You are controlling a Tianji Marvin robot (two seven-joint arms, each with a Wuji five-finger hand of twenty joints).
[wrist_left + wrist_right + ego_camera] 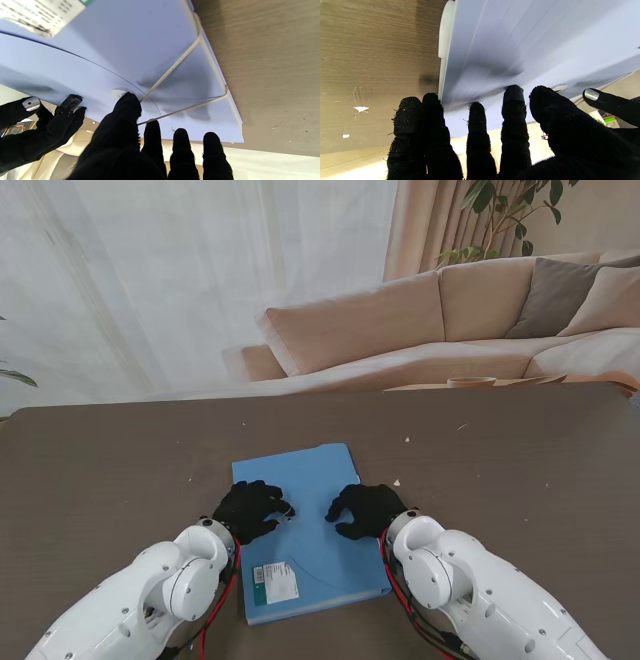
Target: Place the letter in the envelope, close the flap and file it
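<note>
- Blue envelope (pixel 305 525) lies flat on the brown counter (pixel 520 470), right by the robot, between its two arms.
- Its long side runs from near me to far from me, tipped a little to the left at the far end. The white label (pixel 275 581) sits at the near left corner.
- A thin white string (pixel 172 67) crosses the envelope by its left edge. It runs to a small round button (pixel 120 92) on the curved flap (pixel 75 75).
- The left hand (pixel 250 510) rests on the left half of the envelope. Its fingers (pixel 128 107) are a bit apart and curled. The thumb tip touches the string by the button. I cannot tell if it pinches the string.
- The right hand (pixel 365 510) is over the right half of the envelope. Its fingers (pixel 512 97) are curled and part open, tips just over the blue. It holds nothing.
- I see no letter, so I think it may be inside.
- What could go wrong: the string could slip off the thick glove, and then the flap would not stay shut.
- The envelope is smooth. If one hand pushes harder than the other, it could slide or turn on the counter.
</note>
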